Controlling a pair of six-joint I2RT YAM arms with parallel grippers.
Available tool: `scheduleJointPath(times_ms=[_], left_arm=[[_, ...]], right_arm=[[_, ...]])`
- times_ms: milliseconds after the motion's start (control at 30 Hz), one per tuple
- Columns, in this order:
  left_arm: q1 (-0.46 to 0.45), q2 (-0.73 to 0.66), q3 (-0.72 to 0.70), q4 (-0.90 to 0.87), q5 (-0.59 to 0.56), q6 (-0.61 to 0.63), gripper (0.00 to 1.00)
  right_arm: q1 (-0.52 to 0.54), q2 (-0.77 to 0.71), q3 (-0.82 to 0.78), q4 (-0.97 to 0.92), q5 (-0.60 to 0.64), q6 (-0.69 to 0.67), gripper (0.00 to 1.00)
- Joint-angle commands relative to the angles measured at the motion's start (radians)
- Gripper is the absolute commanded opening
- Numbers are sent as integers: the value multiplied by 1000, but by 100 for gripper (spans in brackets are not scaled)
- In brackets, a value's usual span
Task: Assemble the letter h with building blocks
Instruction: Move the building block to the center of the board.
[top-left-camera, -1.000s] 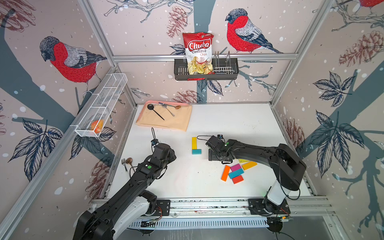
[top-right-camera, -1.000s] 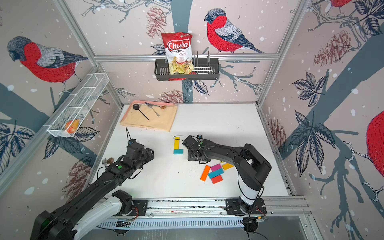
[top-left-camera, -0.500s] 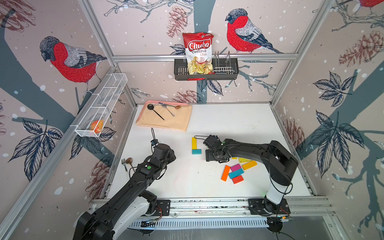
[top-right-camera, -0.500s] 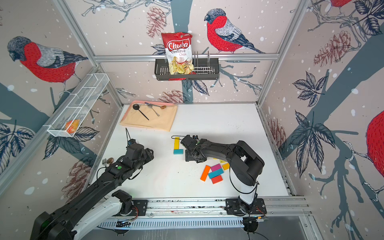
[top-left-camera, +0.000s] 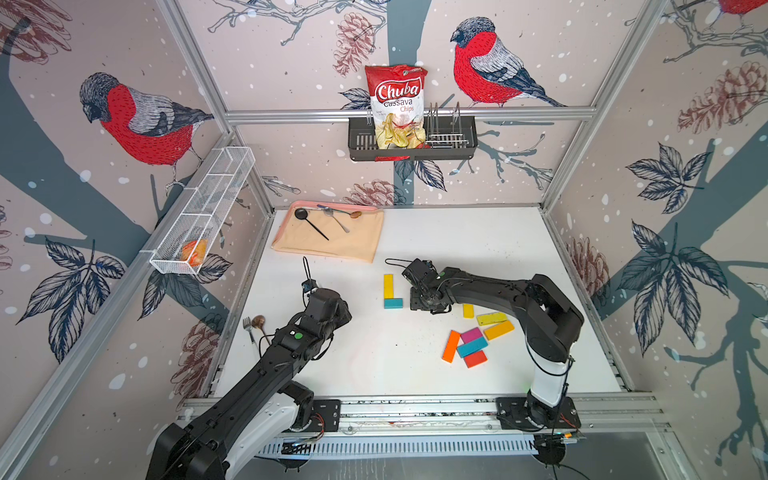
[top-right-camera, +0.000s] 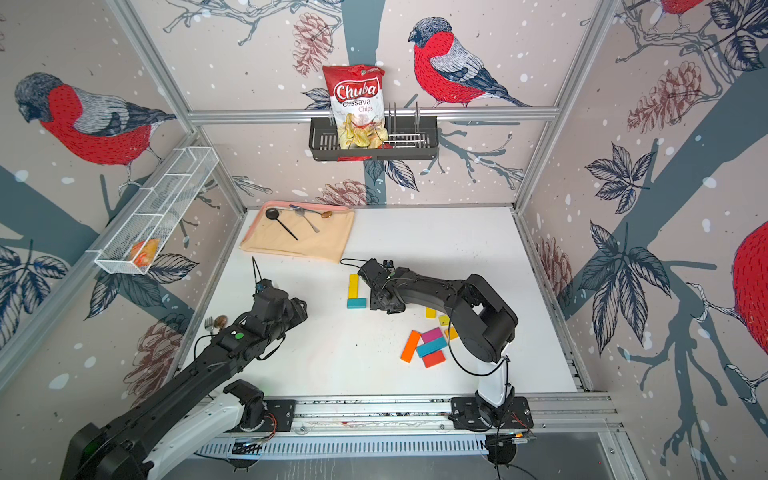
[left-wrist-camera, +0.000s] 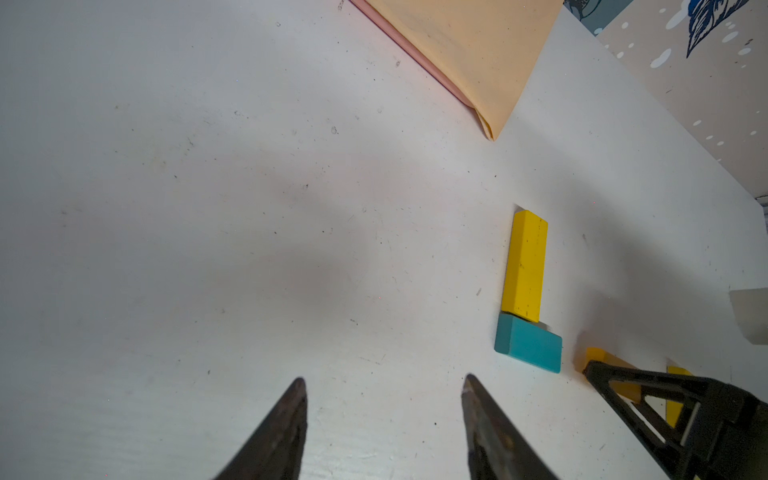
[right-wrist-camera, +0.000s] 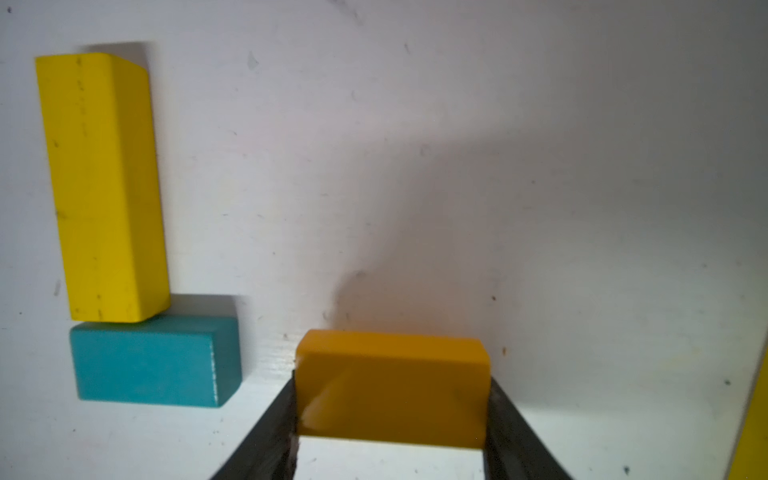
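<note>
1. The right pincer (right-wrist-camera: 391, 379) has just closed. Its two jaws press the short ends of the amber block (right-wrist-camera: 390, 357), so it is pinching that block. The pictures do not show whether the block rests on the bench (top-left-camera: 457, 232) or is lifted off it.
2. The held block is near the middle of the bench, just beside the free end of the teal block (right-wrist-camera: 153, 361), with a narrow gap between them. The teal block lies crosswise against the near end of the yellow block (right-wrist-camera: 104, 187), and the two touch in an L.
3. My reading is that the stem and crossbar of the h are started and the amber block is the next piece. It probably goes as the right leg by the teal block's free end, so the work is under halfway.
4. The left pincer (left-wrist-camera: 383, 378) is spread with nothing between its jaws. It is over bare bench toward the left edge, well apart from the L.
5. The spare blocks (top-left-camera: 472, 347) lie loose toward the near right corner.
6. Compared with a second ago, the right arm's elbow has swung inward and its pincer has moved slightly closer to the teal block. The L, the spares and the left arm have not moved.
</note>
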Motion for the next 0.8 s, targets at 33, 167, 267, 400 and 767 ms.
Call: scheduleJointPath(times_ms=[33, 167, 267, 400, 767], left_arm=[[1, -6, -4, -3, -15, 5, 59], [1, -3, -7, 1, -12, 4, 59], [1, 5, -2, 5, -10, 3, 59], [1, 10, 4, 6, -9, 6, 59], [1, 25, 13, 14, -6, 10, 58]], right_arm=[[9, 23, 30, -18, -8, -21, 47], [19, 41, 43, -15, -19, -20, 47], [22, 53, 55, -24, -19, -18, 51], [15, 34, 50, -41, 9, 4, 74], [-27, -40, 40, -15, -22, 26, 83]])
